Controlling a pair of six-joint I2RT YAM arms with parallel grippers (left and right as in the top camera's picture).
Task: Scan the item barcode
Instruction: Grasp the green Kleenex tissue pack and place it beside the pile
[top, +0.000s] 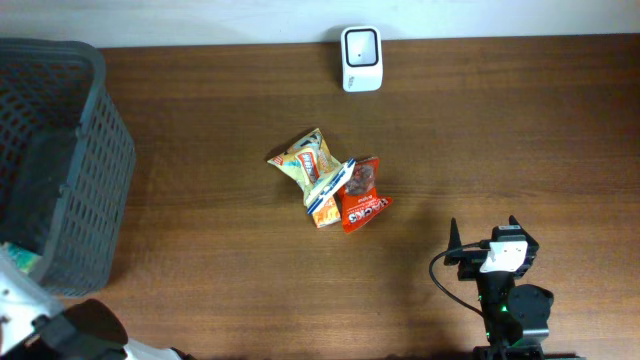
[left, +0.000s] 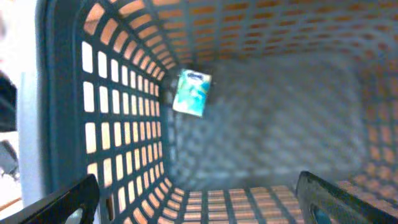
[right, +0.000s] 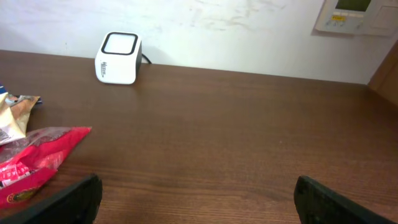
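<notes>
Red foil snack packet (right: 37, 165) lay on the wooden worktop (right: 249, 137) left of the spread right claw (right: 198, 198); pinching its edge should keep the barcode clear for the white box scanner (right: 118, 58). Left claw (left: 199, 199) gaped over the grey mesh basket (left: 124, 124).

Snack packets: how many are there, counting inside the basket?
4. Three overlap on the table: a yellow packet, an orange packet and a red packet. A teal packet lies inside the grey basket. Others may be hidden under the pile.
</notes>
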